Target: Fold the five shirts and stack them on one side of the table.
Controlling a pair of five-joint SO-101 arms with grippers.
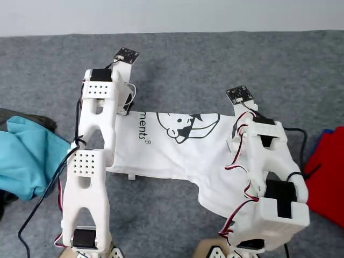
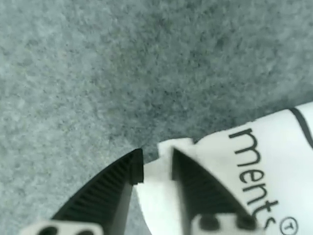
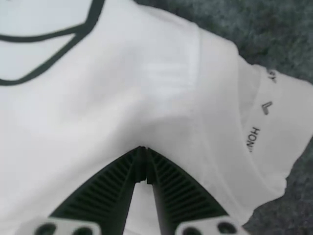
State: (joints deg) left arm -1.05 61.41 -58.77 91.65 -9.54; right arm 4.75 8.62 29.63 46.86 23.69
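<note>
A white shirt point(image 1: 177, 153) with a black printed drawing and lettering lies partly folded across the middle of the grey table. My left gripper point(image 2: 156, 169) is partly open on the shirt's far left corner point(image 2: 164, 149), and white cloth shows between its black fingers point(image 2: 122, 181). It sits at the shirt's far left end in the high view point(image 1: 127, 105). My right gripper point(image 3: 143, 169) is shut on a pinch of the white shirt point(image 3: 146, 88) near the collar band point(image 3: 254, 132), at the shirt's right side point(image 1: 239, 129).
A teal shirt point(image 1: 27, 156) lies bunched at the left edge over a dark garment point(image 1: 29, 119). A red shirt point(image 1: 328, 177) lies at the right edge with a bit of blue cloth point(image 1: 324, 133) behind it. Bare grey carpet point(image 1: 188, 70) stretches beyond the shirt.
</note>
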